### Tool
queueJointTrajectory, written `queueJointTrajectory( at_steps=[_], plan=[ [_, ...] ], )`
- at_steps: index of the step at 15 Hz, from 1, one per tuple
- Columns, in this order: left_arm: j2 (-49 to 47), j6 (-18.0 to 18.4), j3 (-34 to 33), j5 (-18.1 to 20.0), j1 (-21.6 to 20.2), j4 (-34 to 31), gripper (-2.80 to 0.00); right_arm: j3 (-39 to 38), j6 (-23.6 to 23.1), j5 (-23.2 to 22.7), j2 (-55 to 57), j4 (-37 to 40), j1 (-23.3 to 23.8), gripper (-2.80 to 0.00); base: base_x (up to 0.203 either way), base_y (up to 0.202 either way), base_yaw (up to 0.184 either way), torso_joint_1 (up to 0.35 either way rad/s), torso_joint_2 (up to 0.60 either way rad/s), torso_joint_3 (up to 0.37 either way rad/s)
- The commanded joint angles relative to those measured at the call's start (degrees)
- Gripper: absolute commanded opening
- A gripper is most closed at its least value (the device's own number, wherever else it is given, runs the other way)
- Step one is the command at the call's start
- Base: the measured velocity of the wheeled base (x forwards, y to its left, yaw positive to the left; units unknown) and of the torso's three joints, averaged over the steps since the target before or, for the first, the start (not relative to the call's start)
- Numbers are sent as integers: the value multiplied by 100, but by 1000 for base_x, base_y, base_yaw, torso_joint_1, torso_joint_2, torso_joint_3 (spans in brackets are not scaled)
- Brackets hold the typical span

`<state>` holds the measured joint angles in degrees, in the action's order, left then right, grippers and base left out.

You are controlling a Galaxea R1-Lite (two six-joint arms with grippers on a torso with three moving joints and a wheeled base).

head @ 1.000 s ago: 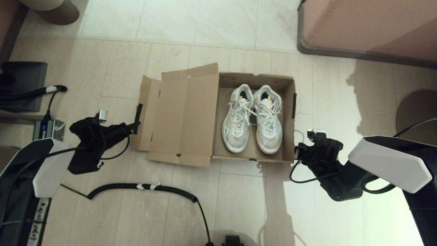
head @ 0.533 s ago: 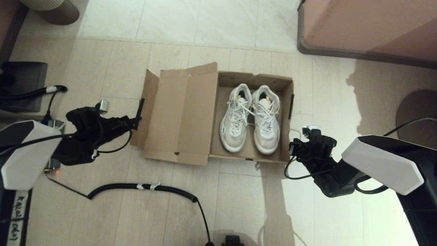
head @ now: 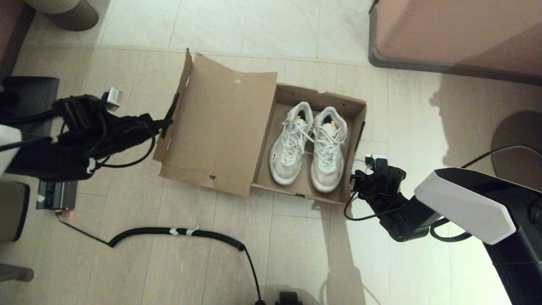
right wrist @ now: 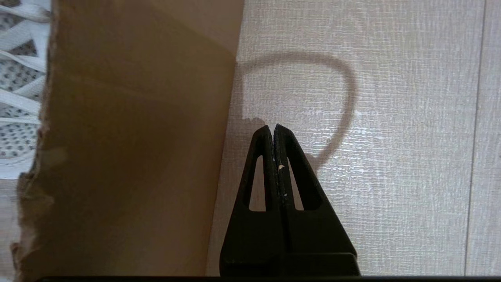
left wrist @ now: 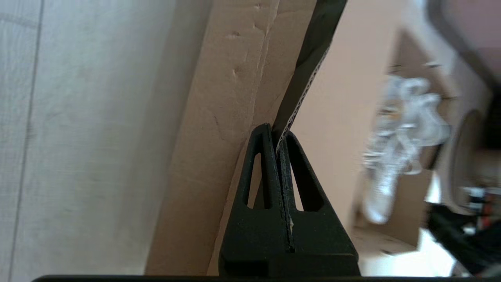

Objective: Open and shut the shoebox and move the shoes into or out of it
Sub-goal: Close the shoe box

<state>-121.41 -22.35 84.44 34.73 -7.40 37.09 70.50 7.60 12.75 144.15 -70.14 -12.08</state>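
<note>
The brown shoebox (head: 357,111) sits open on the floor with the pair of white shoes (head: 309,144) side by side inside it. Its flap lid (head: 220,127) is lifted and tilted up on the left. My left gripper (head: 166,123) is shut on the lid's edge flap, on the dark tape strip (left wrist: 309,58); in the left wrist view the gripper (left wrist: 278,135) pinches the cardboard edge. My right gripper (head: 355,176) hangs shut and empty beside the box's right wall (right wrist: 129,137), just off the floor, seen as (right wrist: 273,127) in its own view.
A coiled black cable (head: 178,232) lies on the tiled floor in front. A pinkish piece of furniture (head: 457,34) stands at the back right, a round base (head: 518,135) at the right, and a dark device (head: 55,195) at the left.
My left gripper has risen and swung back, lifting the lid from nearly flat to tilted up. The box has turned slightly. My right gripper has crept left towards the box's front right corner.
</note>
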Motion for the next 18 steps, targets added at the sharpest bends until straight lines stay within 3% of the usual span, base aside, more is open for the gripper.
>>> queueJointTrajectory(
  at_steps=[1, 5, 12, 18],
  plan=[
    [718, -15, -177, 25, 56, -154, -280, -1, -4, 8, -1, -44, -14, -280, 0, 0, 0, 0, 0, 0],
    [1667, -15, -471, 25, 250, -876, -280, -45, -4, 35, 34, -26, -14, -280, 0, 0, 0, 0, 0, 0],
    [3010, -25, -753, 3, 985, -2386, -280, 46, 5, 199, 280, -53, -14, -280, 0, 0, 0, 0, 0, 0],
    [3738, -24, -742, -1, 1134, -3219, -280, 503, -3, 414, 368, -44, -266, -280, 0, 0, 0, 0, 0, 0]
  ],
)
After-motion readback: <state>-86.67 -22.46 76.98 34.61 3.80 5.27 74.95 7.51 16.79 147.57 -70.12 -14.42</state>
